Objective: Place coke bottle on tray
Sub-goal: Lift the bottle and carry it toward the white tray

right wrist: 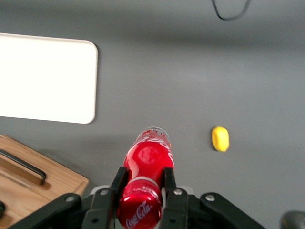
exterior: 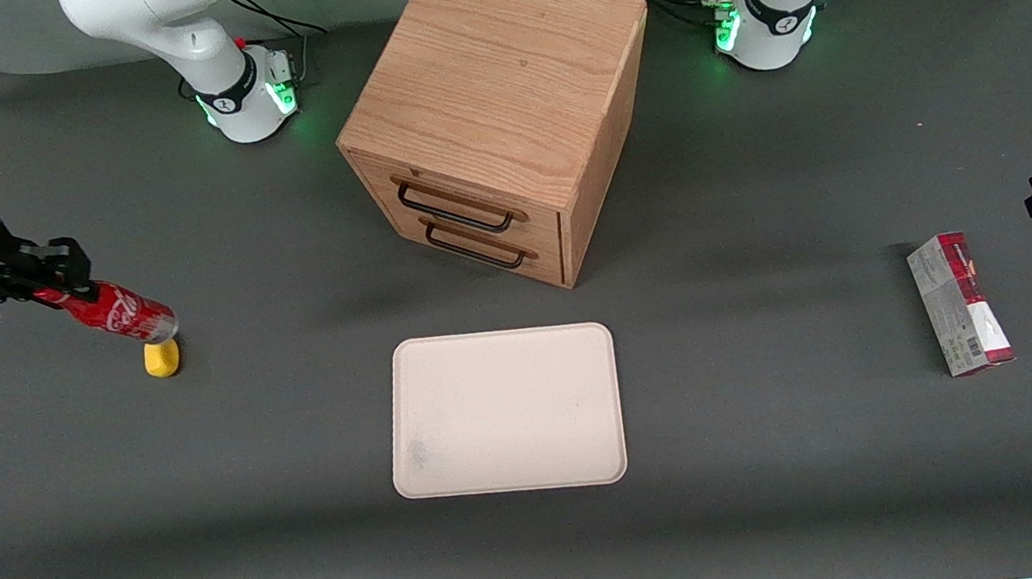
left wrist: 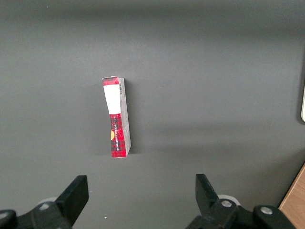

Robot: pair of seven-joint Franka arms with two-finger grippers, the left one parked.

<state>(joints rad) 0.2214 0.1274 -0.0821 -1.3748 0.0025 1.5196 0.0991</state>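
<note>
The dark grey table (exterior: pixel 794 510) spreads under everything. Biggest on it is the oak-coloured wooden drawer cabinet (exterior: pixel 495 107) with two dark handles on its front. In front of that cabinet, nearer the front camera, lies the large flat cream-white rectangular tray (exterior: pixel 506 412) with rounded corners and a faint grey smudge, and nothing rests on it. Toward the parked arm's end of the table lies a red-and-grey carton (exterior: pixel 959 303) on its side. At my own end, well apart from the tray, I hold the small slim red coke bottle (exterior: pixel 112 312) with white script, tilted, its clear base pointing down toward the table. My black two-finger gripper (exterior: pixel 41 283) pinches it at the cap end, one finger (right wrist: pixel 167 177) on each side. Smallest is the yellow lemon-like lump (exterior: pixel 160 358), just below the bottle's base.
</note>
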